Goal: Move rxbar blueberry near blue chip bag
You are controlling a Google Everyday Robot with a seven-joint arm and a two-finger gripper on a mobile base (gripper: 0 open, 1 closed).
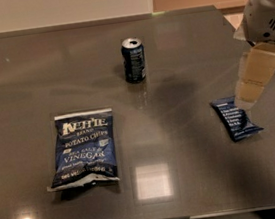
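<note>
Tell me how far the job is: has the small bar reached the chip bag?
Done: nothing; the small flat dark-blue rxbar blueberry wrapper lies at right, far from the large dark-blue Kettle chip bag at front left. In hand: the cream gripper hangs by the bar's far end. Left: grasp, carry, place beside bag.

arm (266, 11): white rounded housing, dark vent slots | end effector (247, 100): cream, blocky, at right edge

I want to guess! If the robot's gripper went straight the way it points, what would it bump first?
Probably the rxbar blueberry. The gripper hangs over the right side of the table, pointing down at the bar's upper end. How far above the bar it is, is hard to tell.
</note>
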